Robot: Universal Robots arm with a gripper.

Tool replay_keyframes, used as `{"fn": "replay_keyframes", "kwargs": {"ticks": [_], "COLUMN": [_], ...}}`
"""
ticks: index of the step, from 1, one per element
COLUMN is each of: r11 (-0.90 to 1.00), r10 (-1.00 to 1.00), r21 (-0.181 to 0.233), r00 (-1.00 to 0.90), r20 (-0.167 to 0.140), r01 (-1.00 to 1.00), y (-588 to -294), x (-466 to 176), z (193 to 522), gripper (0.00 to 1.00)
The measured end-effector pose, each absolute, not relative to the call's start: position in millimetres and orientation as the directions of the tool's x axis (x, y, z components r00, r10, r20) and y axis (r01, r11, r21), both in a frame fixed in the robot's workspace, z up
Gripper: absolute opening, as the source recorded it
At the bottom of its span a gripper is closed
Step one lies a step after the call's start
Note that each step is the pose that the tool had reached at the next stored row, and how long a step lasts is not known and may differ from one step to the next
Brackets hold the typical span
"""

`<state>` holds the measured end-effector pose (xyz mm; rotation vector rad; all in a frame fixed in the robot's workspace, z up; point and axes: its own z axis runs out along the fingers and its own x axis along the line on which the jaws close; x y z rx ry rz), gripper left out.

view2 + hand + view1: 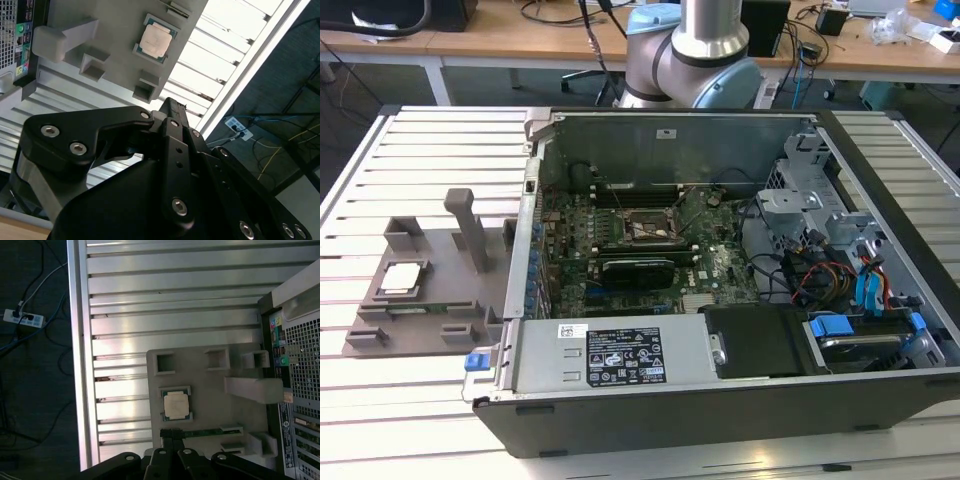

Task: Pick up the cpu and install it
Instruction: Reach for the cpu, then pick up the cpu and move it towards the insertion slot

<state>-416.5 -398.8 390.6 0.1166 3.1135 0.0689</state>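
Observation:
The cpu [400, 278], a small silver-topped square chip, lies flat in a recess of the grey fixture plate [438, 262] at the exterior view's left. It also appears in both wrist views, as the cpu [156, 39] and the cpu [177, 405], seen from well above. My black gripper [172, 439] hangs high over the plate, clear of the chip. Its fingers look shut with nothing between them, as they also do on the gripper [171, 107] in the second wrist view. The dark socket [650, 230] sits on the green motherboard inside the open computer case.
The open computer case [720, 400] lies on a slatted metal table [440, 150], right of the fixture plate. Upright posts [470, 228] rise from the plate near the chip. Drive bays and cables [840, 270] fill the case's right end. The arm's base [695, 50] stands behind the case.

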Motion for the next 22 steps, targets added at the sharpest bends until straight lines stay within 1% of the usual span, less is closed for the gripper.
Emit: {"fn": "replay_keyframes", "kwargs": {"ticks": [22], "r11": [0.996], "r10": [0.075], "r21": [0.045], "r00": [-0.997], "r20": [-0.023], "r01": [0.074], "y": [-398.9], "x": [-419.6], "z": [390.6], "gripper": [0.1]}}
